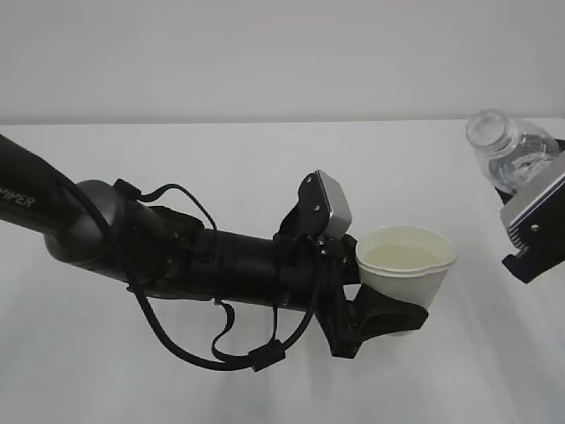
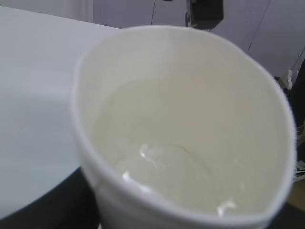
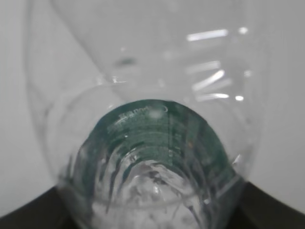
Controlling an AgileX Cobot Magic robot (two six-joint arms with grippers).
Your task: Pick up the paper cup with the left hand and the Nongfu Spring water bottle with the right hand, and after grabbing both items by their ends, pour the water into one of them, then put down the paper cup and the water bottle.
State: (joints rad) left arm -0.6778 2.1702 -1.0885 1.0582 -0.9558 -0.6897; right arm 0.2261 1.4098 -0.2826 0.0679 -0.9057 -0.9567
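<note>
Your left hand clamped on small white paper cup, rim squeezed oval, clear water pooled inside, held above white table. Your right hand grips clear ribbed plastic bottle, tilted, capless mouth toward cup, little water left.

White letters "PIPER" on the left arm.

The exterior camera looks down slantwise across the table. Each wrist camera sits very close: left into the paper cup, right along the water bottle, seen outside toward three o'clock.
</note>
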